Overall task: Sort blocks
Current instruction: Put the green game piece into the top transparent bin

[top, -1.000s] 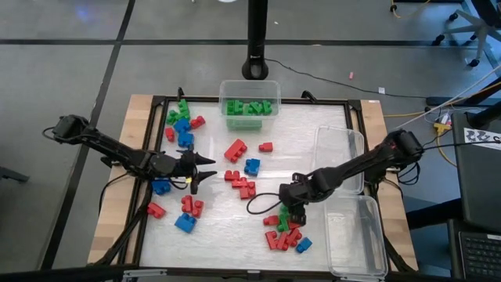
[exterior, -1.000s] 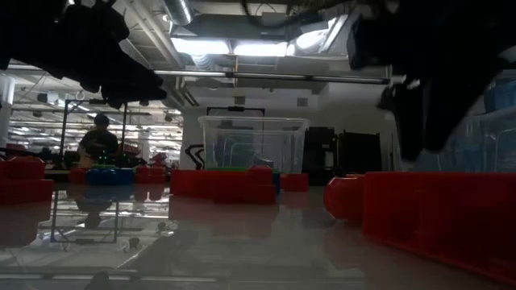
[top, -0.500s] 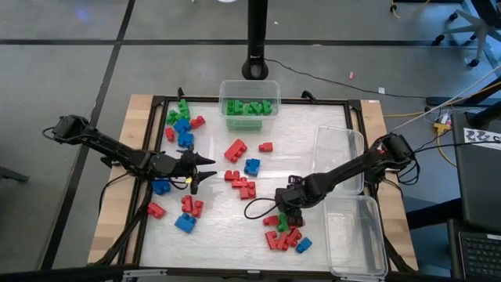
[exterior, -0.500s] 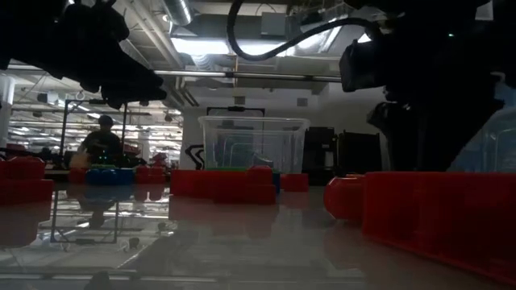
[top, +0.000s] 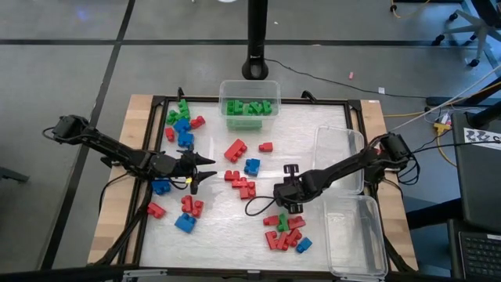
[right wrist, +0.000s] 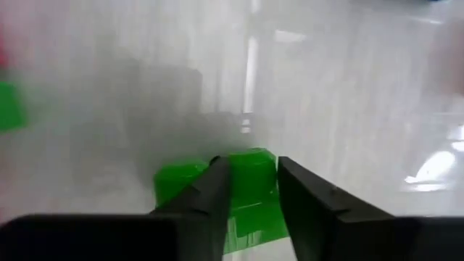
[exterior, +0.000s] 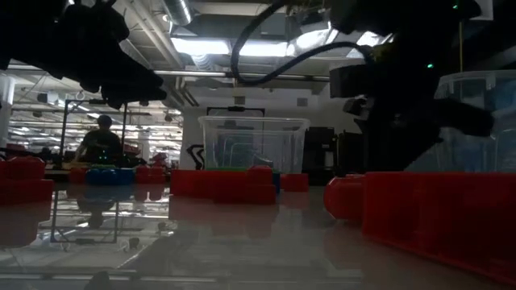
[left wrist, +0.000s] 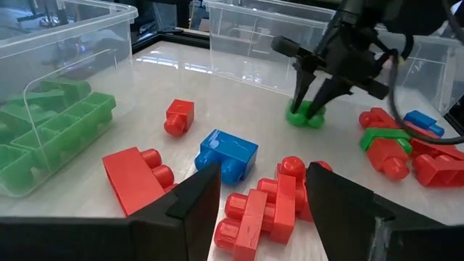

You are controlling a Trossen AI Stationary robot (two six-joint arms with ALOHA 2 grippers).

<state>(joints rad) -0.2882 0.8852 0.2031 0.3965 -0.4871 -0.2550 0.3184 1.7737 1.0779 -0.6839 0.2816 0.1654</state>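
Observation:
Red, green and blue blocks lie scattered on the white table (top: 313, 133). My right gripper (top: 286, 202) points down just beyond a red-green pile (top: 286, 233) and is shut on a small green block (left wrist: 304, 116), which also shows between its fingers in the right wrist view (right wrist: 250, 174). My left gripper (top: 205, 168) is open and hovers over the left half, short of a red cluster (left wrist: 268, 203) and a blue block (left wrist: 226, 154). Other green blocks fill the far tub (top: 249, 106). My right gripper pinches the green block's upper part (right wrist: 251, 165) between its two fingers (left wrist: 299, 87), coming from above and pointing down. The block sits low under the fingertips, upright. Whether its underside still touches the table, I cannot tell.
Two clear tubs stand at the right edge, one farther (top: 341, 153) and one nearer (top: 356, 235). A mixed heap lies at the far left (top: 182, 124); red and blue blocks lie near left (top: 186, 211). A black frame (top: 235, 100) rims the table. A person shows far off (exterior: 101, 141).
My right gripper has drawn away from the red-green pile, moving toward the table's left and far edges by a short way. My left arm has kept still.

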